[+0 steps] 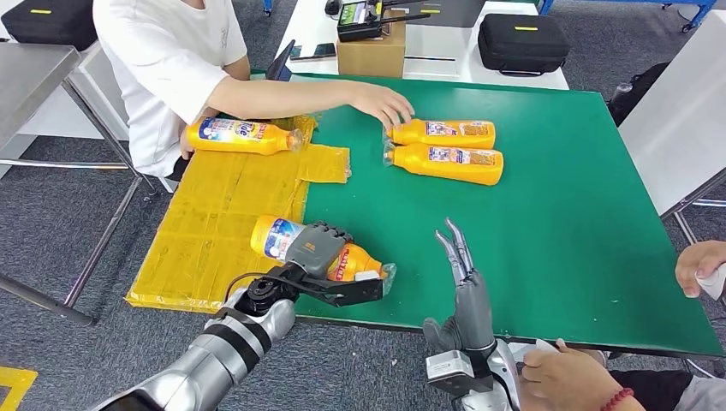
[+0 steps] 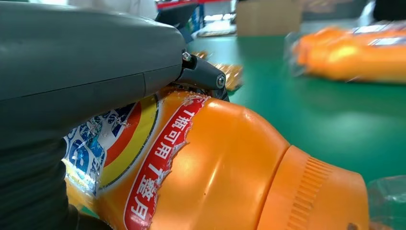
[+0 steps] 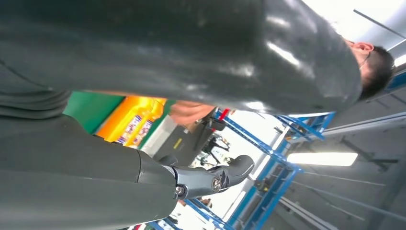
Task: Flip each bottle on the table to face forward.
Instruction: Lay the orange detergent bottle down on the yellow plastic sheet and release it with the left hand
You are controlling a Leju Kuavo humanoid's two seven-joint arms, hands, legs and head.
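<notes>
A bottle [image 1: 242,135] with partly readable blue lettering is held by a person [image 1: 171,60] at ten o'clock. At seven o'clock an orange bottle [image 1: 342,259], its torn label printed in Chinese characters, is gripped by the left hand [image 1: 321,248] above the green table [image 1: 556,223]. The right hand [image 1: 462,274] is held up, fingers straight and together, holding nothing. Two bottles [image 1: 445,147] lie at two o'clock.
</notes>
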